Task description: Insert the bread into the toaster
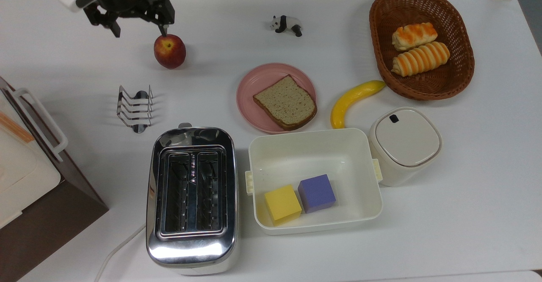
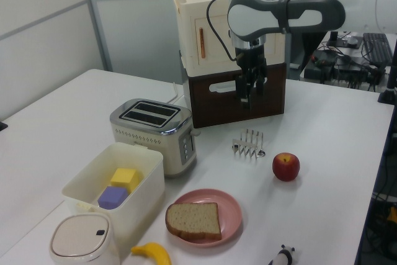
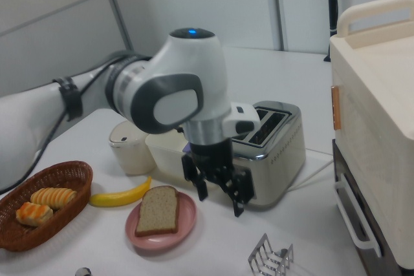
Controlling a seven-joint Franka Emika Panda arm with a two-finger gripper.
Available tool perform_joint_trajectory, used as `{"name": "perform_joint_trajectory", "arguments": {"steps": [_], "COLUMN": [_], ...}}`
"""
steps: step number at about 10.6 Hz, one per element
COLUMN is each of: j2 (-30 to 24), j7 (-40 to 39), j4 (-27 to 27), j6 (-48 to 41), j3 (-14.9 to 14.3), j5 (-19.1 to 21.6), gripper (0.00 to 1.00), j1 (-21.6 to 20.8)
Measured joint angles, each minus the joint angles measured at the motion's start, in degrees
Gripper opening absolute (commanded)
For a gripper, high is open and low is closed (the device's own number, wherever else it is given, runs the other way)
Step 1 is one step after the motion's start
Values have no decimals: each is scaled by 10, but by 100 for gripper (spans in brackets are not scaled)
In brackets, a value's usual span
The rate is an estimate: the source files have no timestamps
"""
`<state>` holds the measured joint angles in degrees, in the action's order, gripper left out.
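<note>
The gripper (image 1: 138,31) hangs in the air with its two black fingers (image 3: 237,205) spread wide and nothing between them. Just beside one fingertip in the top view, toward the top view's lower right, sits the red apple (image 1: 169,51); I cannot tell how high above it the fingers are. Further from the fingers, toward the top view's bottom, stands the small wire toast rack (image 1: 134,109). Well apart from the fingers, to the top view's right and lower, the slice of bread (image 1: 286,103) lies flat on the pink plate (image 1: 254,81). The toaster (image 1: 191,199), chrome with two open slots, stands beyond the rack at the top view's bottom, far from the fingers. Next to it is the white tub (image 1: 315,146) holding a yellow block (image 1: 282,203) and a purple block (image 1: 316,192).
</note>
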<state>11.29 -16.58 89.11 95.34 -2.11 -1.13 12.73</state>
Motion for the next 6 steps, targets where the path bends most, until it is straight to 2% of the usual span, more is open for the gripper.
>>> {"name": "perform_joint_trajectory", "arguments": {"steps": [2, 4, 5, 6], "j2": [28, 68, 85, 98], "j7": [-13, -13, -13, -13], "j4": [2, 5, 7, 7], "j6": [23, 72, 100, 123], "j3": [-1, -1, -1, -1], "j5": [-4, -27, -32, -35], "gripper": [91, 91, 88, 75], "j1": [9, 11, 14, 18]}}
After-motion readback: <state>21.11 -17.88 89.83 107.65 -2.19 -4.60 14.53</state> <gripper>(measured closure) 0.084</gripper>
